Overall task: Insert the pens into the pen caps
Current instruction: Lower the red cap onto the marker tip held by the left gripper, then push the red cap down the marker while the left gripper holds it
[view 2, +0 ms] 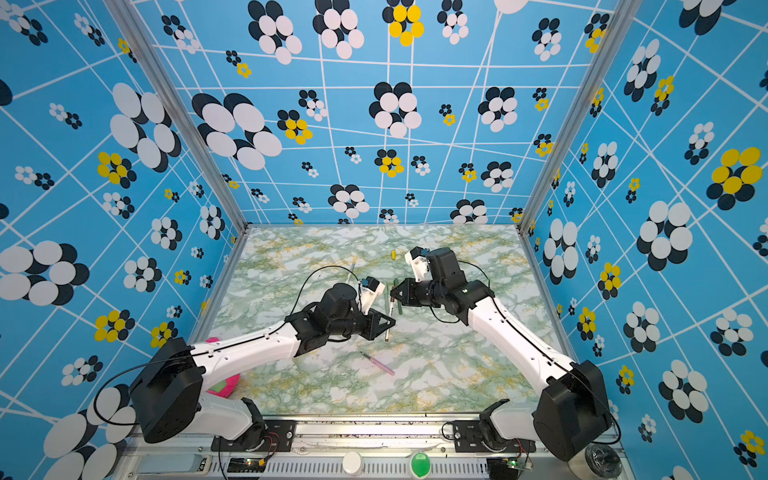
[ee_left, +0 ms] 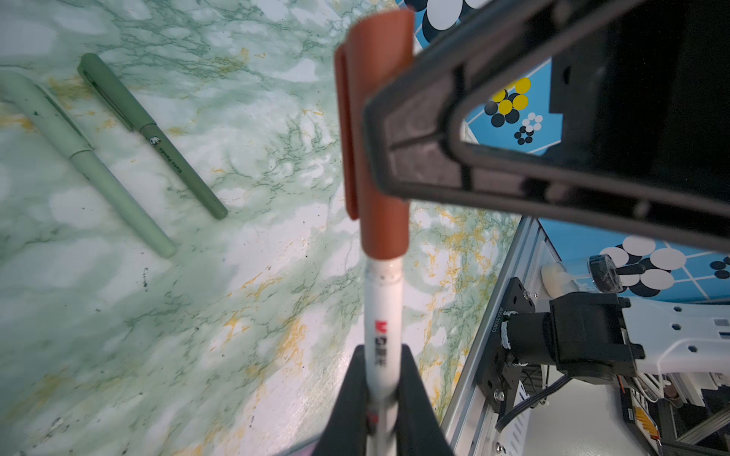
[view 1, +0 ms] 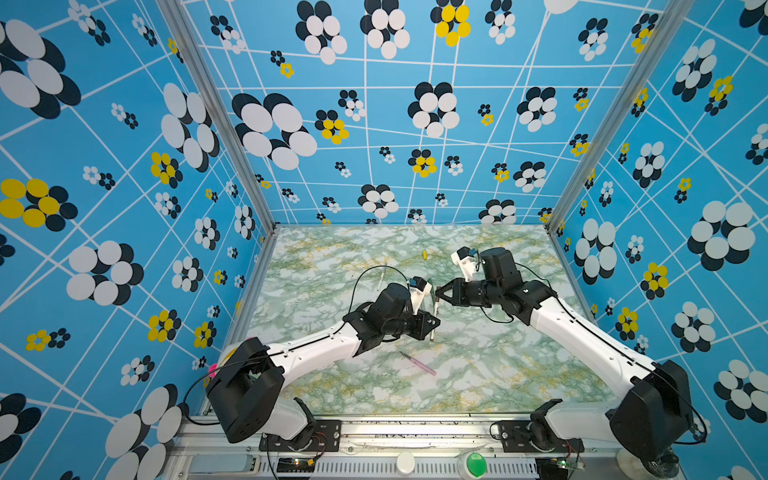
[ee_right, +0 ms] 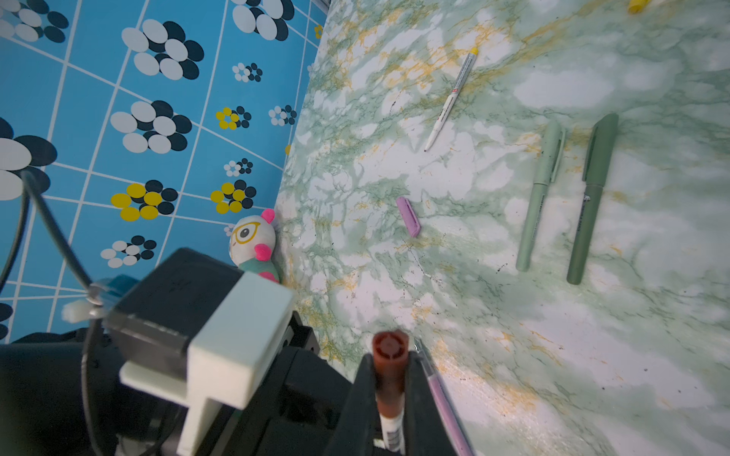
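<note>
My left gripper (ee_left: 381,395) is shut on a white pen with brown markings (ee_left: 382,316). The pen's front end sits inside the brown cap (ee_left: 375,138). My right gripper (ee_right: 390,379) is shut on that brown cap (ee_right: 390,355). In both top views the two grippers (view 1: 432,322) (view 1: 438,293) meet over the middle of the table. A pink pen (view 1: 419,363) lies uncapped near the front. Its pink cap (ee_right: 409,217) lies apart. The white-yellow pen (ee_right: 450,100) and the yellow cap (ee_right: 638,4) lie separately further back. A pale green pen (ee_right: 539,197) and a dark green pen (ee_right: 590,197) lie capped, side by side.
A plush toy (ee_right: 254,244) leans against the left wall at the table's edge. Patterned blue walls close in the marbled table (view 1: 519,374) on three sides. A metal rail (view 1: 395,428) with the arm mounts runs along the front.
</note>
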Tool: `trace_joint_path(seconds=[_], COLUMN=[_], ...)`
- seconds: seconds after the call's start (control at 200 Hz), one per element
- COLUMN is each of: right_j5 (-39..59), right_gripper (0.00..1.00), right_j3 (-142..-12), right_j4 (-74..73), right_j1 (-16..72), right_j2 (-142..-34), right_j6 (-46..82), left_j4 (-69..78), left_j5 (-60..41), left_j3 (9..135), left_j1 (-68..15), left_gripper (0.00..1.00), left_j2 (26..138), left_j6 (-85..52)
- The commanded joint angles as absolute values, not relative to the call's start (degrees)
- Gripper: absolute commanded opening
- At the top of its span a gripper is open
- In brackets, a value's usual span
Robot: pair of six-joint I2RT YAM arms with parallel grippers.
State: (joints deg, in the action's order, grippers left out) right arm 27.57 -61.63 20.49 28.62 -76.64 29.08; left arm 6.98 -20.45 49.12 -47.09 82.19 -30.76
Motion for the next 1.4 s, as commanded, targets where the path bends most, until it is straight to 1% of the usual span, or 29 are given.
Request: trace_joint_path(seconds=[0.0,0.175,0.4,0.94,1.394], right_j5=[28.7,28.3,27.6,27.2,27.2], right_gripper=[0.00,0.00,0.00,0.00,0.00], right_j3=[-59.8,-58.6,-57.8,-53.3,-48.2], right_j4=[25.6,24.0,23.4,19.2,12.5], right_j1=[29.7,30.5,32.3,35.8,39.4], right_j2=[-77.4,-78.0,-79.8,-82.5,-85.3], right_j6=[28.0,29.7,30.9,34.0,38.1], left_j4=[10.3,10.1,14.0,27.0,28.7], left_j5=[-17.2,-15.2,-14.2,-13.9,-15.9], left_j3=[51.8,52.4,53.7,61.6,69.1], left_j1=[-45.5,-44.8,-43.4,-40.9,-39.7], left_gripper=[0.00,0.00,0.00,0.00,0.00], left_j2=[78.7,77.4,76.8,81.6,85.0], left_j6=[-26.4,-23.4,-19.9,-14.0,-11.8])
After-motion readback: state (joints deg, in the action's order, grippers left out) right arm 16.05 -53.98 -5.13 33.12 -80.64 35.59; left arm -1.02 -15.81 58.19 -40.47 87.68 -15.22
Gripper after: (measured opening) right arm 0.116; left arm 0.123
